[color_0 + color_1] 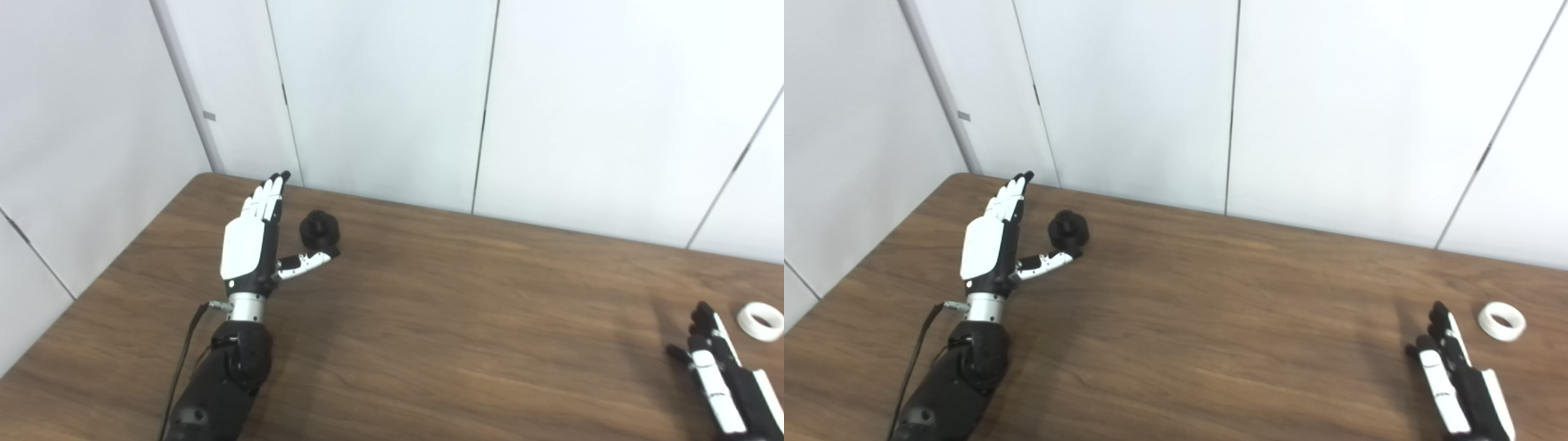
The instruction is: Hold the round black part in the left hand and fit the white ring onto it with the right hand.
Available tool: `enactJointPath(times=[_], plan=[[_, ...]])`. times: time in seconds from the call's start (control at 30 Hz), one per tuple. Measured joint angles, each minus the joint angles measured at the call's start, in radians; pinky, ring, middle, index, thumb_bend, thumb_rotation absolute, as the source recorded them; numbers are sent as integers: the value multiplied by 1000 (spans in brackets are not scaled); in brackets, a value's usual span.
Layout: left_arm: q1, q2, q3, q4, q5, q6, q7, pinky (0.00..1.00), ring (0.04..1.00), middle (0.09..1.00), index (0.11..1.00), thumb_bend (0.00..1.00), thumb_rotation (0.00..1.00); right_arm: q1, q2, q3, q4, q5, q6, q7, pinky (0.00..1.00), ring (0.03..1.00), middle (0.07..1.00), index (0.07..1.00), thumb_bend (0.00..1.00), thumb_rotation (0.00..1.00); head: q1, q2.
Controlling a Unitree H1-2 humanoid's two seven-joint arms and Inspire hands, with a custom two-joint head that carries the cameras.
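The round black part [319, 228] rests on the wooden table [459, 318] toward the back left. My left hand [254, 239] stands open just left of it, fingers stretched toward the wall and thumb reaching out below the part; whether the thumb touches it I cannot tell. The white ring [760, 321] lies flat near the table's right side. My right hand [719, 373] is low at the right, open, with its fingertips a short way left of and below the ring, not touching it.
White wall panels [392, 104] rise directly behind the table's far edge. The table's left edge runs diagonally close to my left forearm [223, 380], with a cable hanging beside it.
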Motion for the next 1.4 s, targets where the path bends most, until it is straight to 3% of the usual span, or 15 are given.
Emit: enactJointPath(times=[0.43, 0.6, 0.73, 0.9, 1.4], plan=[[-58, 22, 24, 104, -217, 70, -167, 912, 964, 996, 1000, 1000, 466, 20, -13, 1, -63, -3, 66, 6, 1000, 1000, 1000, 1000, 113, 836, 22, 5], [-66, 53, 12, 145, -276, 40, -244, 904, 948, 982, 967, 1000, 432, 21, -14, 1, -76, -1, 91, 7, 1000, 1000, 1000, 1000, 92, 844, 23, 5], [-70, 90, -6, 183, -275, -14, -245, 950, 951, 968, 959, 1000, 474, 24, -14, 1, -100, -2, 106, 7, 1000, 1000, 1000, 1000, 92, 852, 21, 12], [-75, 118, -48, 206, -265, -15, -269, 979, 958, 974, 967, 1000, 515, 24, -14, 3, -105, -11, 121, 7, 1000, 1000, 1000, 1000, 80, 862, 18, 14], [-119, 183, -123, 294, -238, -33, -336, 978, 945, 945, 908, 1000, 500, 34, -7, 4, -177, -20, 181, 6, 1000, 1000, 1000, 1000, 48, 888, 11, 26]])
